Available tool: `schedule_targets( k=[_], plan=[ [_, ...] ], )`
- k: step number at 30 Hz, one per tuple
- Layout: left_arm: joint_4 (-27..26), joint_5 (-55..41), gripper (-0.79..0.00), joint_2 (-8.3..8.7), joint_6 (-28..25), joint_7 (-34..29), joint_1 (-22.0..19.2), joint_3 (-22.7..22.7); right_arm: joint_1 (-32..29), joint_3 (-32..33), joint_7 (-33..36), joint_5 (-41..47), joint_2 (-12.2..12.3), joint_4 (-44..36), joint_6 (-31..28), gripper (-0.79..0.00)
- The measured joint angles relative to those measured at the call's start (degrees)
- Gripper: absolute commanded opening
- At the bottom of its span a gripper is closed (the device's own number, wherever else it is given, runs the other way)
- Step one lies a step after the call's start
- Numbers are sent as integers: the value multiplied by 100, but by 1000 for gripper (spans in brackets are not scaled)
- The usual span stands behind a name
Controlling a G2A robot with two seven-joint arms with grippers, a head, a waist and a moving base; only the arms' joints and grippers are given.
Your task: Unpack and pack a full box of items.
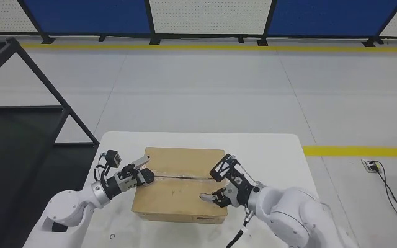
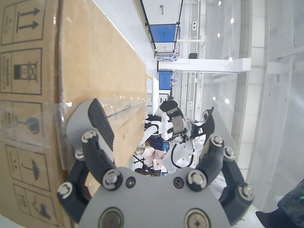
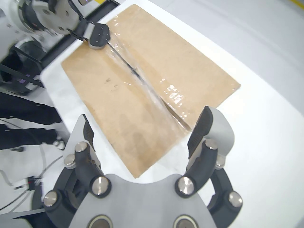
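Note:
A closed cardboard box [image 1: 180, 186] lies in the middle of the white table [image 1: 273, 155]. Clear, wrinkled tape covers its centre seam [image 3: 142, 81], and a dark slit shows along that seam. My left gripper [image 1: 144, 172] is open at the box's left end. One of its pads [image 2: 101, 122] rests on the box top [image 2: 95, 60] by the taped seam, and the same pad [image 3: 99, 36] shows in the right wrist view. My right gripper [image 1: 215, 183] is open and empty at the box's right end, hovering over the box [image 3: 133, 96] with its fingers either side of the seam's end.
A black metal rack [image 1: 37, 124] stands off the table's left side. Bare table surface lies to the right of the box and behind it. The box's end wall carries printed handling symbols [image 2: 23, 72].

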Motion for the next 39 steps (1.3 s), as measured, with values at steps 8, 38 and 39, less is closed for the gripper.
schedule_targets(
  k=[8,38,39],
  plan=[
    [-51,14,0,6,9,16,17,10,-25,-730,599,-2493,-76,-131,449,0],
    [-37,-68,0,31,15,-43,24,-20,242,-1304,1122,-4393,-688,319,1303,0],
    [-31,-75,0,32,15,-49,22,-20,229,-1282,1124,-4425,-707,331,1323,0]
  ],
)
